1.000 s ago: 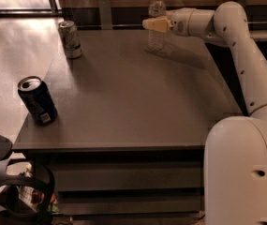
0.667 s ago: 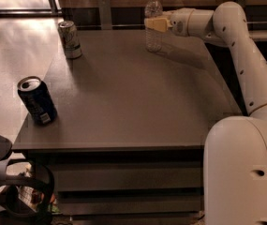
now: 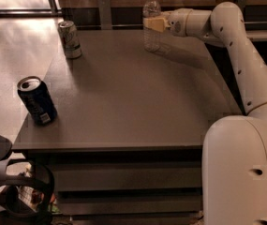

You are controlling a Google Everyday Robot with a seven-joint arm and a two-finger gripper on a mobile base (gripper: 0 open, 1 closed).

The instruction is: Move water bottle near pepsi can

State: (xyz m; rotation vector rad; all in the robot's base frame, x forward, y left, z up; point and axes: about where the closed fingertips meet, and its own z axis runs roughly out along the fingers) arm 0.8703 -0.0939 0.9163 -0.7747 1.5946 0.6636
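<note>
The water bottle (image 3: pixel 152 36), clear with a white cap, stands upright at the far edge of the dark table (image 3: pixel 128 102). My gripper (image 3: pixel 153 24) reaches in from the right and is shut on the water bottle at mid height, its tan fingers around the body. I cannot tell whether the bottle's base touches the table. The pepsi can (image 3: pixel 37 101), dark navy with a silver top, stands upright near the table's front left corner, far from the bottle.
A pale silver-green can (image 3: pixel 70 39) stands at the table's far left. My white arm (image 3: pixel 245 50) runs along the table's right side and my base (image 3: pixel 243 172) is at the front right. A black object (image 3: pixel 11 191) sits on the floor at lower left.
My gripper and the water bottle have shifted a little to the left along the far edge. The two cans have not moved.
</note>
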